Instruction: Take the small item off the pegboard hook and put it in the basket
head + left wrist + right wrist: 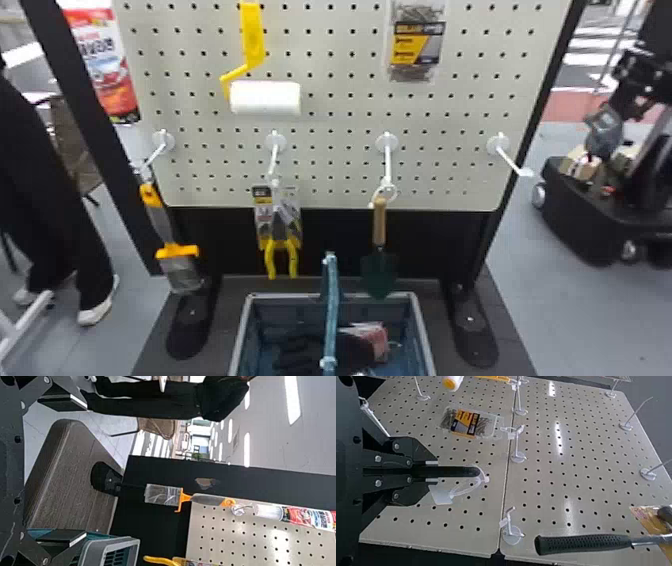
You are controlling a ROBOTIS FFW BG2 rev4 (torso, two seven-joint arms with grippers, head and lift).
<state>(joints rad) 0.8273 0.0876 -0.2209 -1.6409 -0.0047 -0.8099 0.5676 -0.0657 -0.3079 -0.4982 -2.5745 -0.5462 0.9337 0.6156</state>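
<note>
In the right wrist view my right gripper is shut on a long black handle-like item. A white loop and a white tag hang at the item's free end, in front of the pegboard. The loop stands apart from the bare hook near it. The item's other end is hidden in the gripper. My left gripper stands open with nothing between its fingers. In the head view the basket sits below the board, dark gloves and a red-labelled thing inside.
On the board's lower hooks hang a scraper, pliers and a trowel. A yellow-handled roller and a pack of nails are above them. The basket's blue handle stands upright.
</note>
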